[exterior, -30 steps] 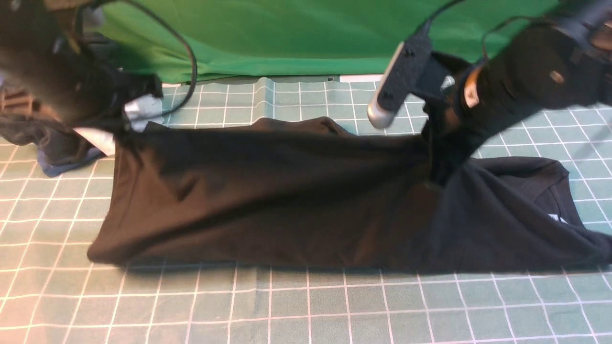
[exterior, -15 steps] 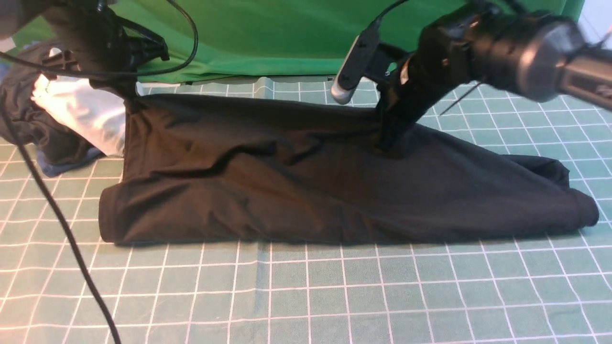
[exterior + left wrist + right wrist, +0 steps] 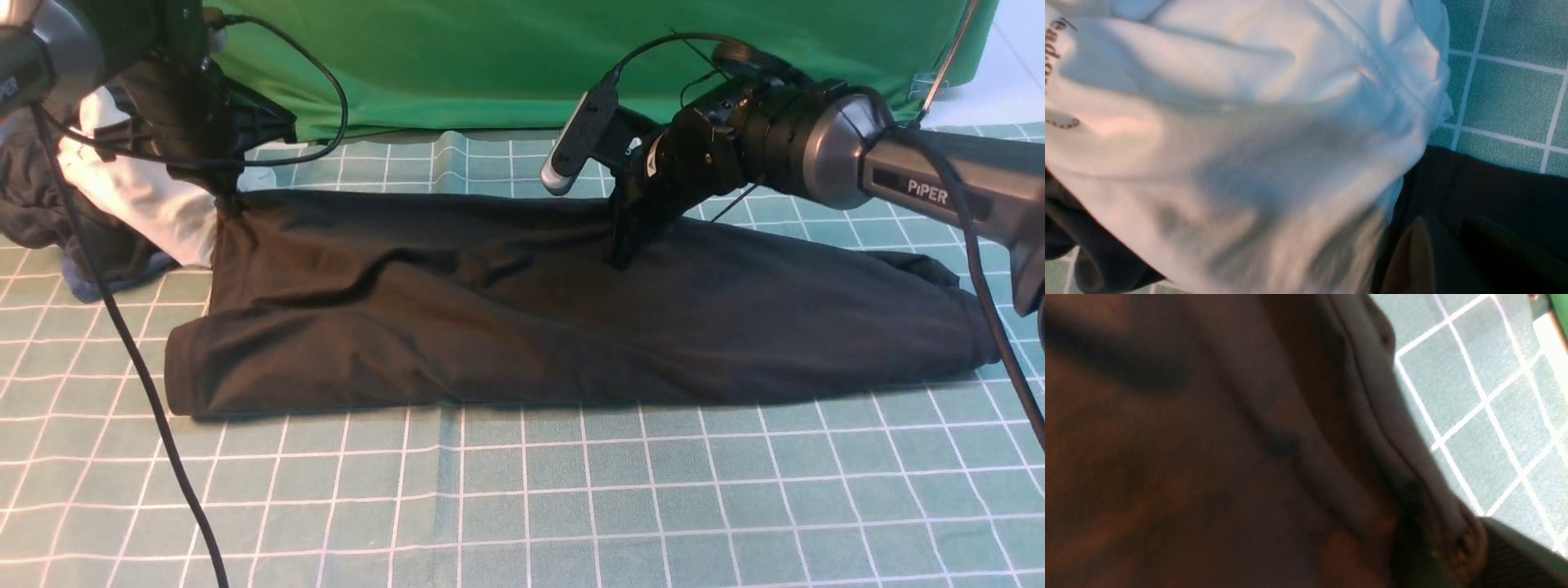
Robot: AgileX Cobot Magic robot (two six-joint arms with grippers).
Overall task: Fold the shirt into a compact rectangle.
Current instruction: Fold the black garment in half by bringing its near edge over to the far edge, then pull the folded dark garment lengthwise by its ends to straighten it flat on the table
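The black-brown shirt (image 3: 522, 318) lies as a long folded band across the grid mat. My left gripper (image 3: 226, 198) is at its far left corner. In the left wrist view the left gripper (image 3: 1447, 224) has its two fingers close together on the shirt's dark cloth (image 3: 1494, 192). My right gripper (image 3: 618, 255) touches the far edge right of the middle. In the right wrist view the right gripper (image 3: 1449, 547) has a fold of the shirt (image 3: 1208, 437) bunched against one ridged pad (image 3: 1515, 555). The other finger is lost in the dark cloth.
A white garment (image 3: 155, 204) lies by the shirt's left end and fills most of the left wrist view (image 3: 1229, 122), with dark clothes (image 3: 33, 212) behind it. The green backdrop (image 3: 522, 65) hangs at the back. A black cable (image 3: 139, 392) crosses the mat (image 3: 522, 490) at the near left.
Both arms have carried the shirt's far edge back and down. The shirt has sunk from a raised drape into a flatter band. The right gripper has moved left.
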